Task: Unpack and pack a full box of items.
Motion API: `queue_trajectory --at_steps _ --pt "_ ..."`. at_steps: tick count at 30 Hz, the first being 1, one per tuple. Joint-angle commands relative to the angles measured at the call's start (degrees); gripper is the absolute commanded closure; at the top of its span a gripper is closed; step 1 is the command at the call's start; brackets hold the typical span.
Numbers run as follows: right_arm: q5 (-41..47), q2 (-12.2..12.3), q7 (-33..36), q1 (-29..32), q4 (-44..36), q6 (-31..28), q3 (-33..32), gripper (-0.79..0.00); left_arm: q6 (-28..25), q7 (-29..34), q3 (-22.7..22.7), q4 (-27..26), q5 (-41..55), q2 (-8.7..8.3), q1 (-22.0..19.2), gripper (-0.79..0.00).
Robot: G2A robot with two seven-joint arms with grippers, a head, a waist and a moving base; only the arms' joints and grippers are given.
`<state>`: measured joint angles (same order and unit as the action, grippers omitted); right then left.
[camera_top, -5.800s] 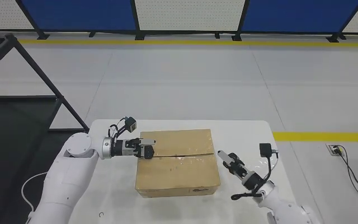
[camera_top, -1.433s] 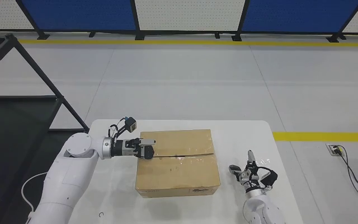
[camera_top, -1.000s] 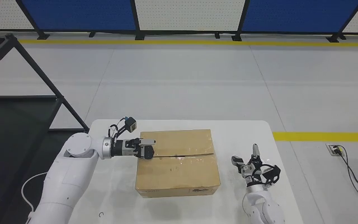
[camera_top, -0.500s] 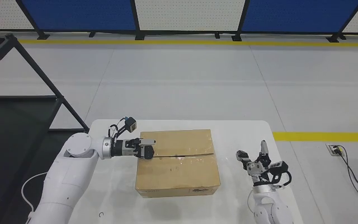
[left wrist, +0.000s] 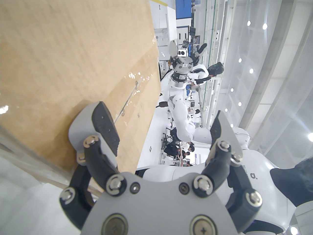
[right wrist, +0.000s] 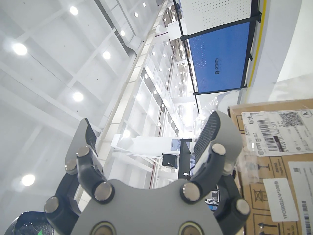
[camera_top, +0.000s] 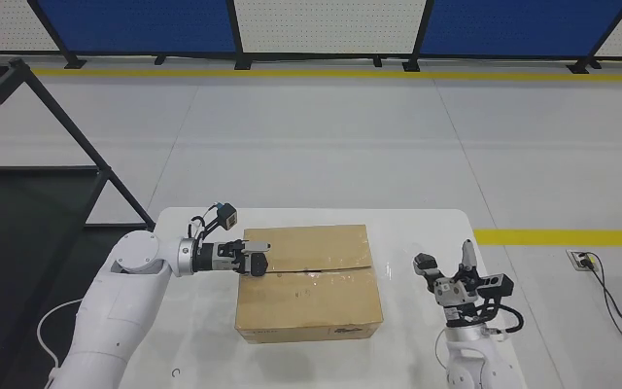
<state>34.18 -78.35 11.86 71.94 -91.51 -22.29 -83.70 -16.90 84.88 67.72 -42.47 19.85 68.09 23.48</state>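
Note:
A closed cardboard box (camera_top: 306,287) stands in the middle of the white table (camera_top: 418,229), its top seam sealed with clear tape. My left gripper (camera_top: 257,264) sits at the box's left end over the seam, open, one finger pad (left wrist: 105,123) lying against the box top (left wrist: 61,62). My right gripper (camera_top: 445,259) is held off the box's right side, apart from it, open and holding nothing. In the right wrist view the right gripper (right wrist: 149,133) points up toward the ceiling, with the labelled side of the box (right wrist: 273,162) beside it.
The table's bare surface (camera_top: 204,331) runs around the box on all sides. A black frame (camera_top: 68,126) stands on the floor to the left. Blue and white partition panels (camera_top: 321,24) line the far side of the room.
My right arm has pulled away from the box's right side, moved toward the table's right edge and turned its gripper upward. The left arm and the box have not moved.

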Motion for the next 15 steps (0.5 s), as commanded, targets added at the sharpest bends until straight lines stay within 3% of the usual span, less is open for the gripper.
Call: queue_trajectory --at_steps 1,9,15 --pt "-1.6 -0.1 -1.2 0.5 -1.7 -0.3 0.5 -0.785 0.0 0.0 0.0 0.0 0.0 0.0 0.0 -0.785" --pt "-10.1 -0.3 -5.6 2.5 -9.4 0.4 2.4 -0.785 0.0 -0.5 0.0 -0.2 0.0 0.0 0.2 -0.785" --pt "-19.2 -0.6 -9.3 2.8 -12.8 2.9 4.7 -0.785 0.9 -3.5 1.4 -5.6 1.1 -0.78 4.0 -0.785"
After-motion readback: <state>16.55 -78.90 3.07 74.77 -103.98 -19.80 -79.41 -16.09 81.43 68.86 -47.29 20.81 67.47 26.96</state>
